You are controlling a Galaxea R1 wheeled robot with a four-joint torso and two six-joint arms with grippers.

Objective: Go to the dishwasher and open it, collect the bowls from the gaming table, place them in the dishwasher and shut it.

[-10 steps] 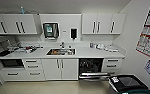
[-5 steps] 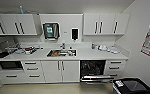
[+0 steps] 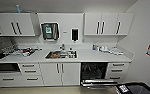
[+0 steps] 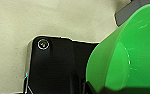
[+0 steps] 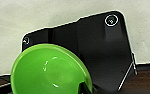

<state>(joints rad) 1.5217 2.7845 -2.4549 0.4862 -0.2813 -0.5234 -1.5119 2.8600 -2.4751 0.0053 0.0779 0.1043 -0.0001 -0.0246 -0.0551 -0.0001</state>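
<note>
The dishwasher (image 3: 94,72) stands open under the white counter, right of the sink. Its dark interior shows, and its door (image 3: 99,83) is folded down toward the floor. In the left wrist view a bright green bowl (image 4: 131,52) hangs on its side above the pale floor, with my left gripper (image 4: 101,89) shut on its rim. In the right wrist view the same green bowl (image 5: 51,70) faces the camera with its hollow side, and my right gripper (image 5: 84,87) is shut on its edge. The gaming table is out of view.
White cabinets and drawers (image 3: 28,72) run left of the dishwasher, with more drawers (image 3: 117,71) to its right. A sink (image 3: 61,54) and clutter sit on the counter. A dark object with a white label (image 3: 136,88) is low at the right, next to the wall.
The whole head picture has shifted a little, as the camera drew slightly nearer to the counter. Nothing in the kitchen itself has moved.
</note>
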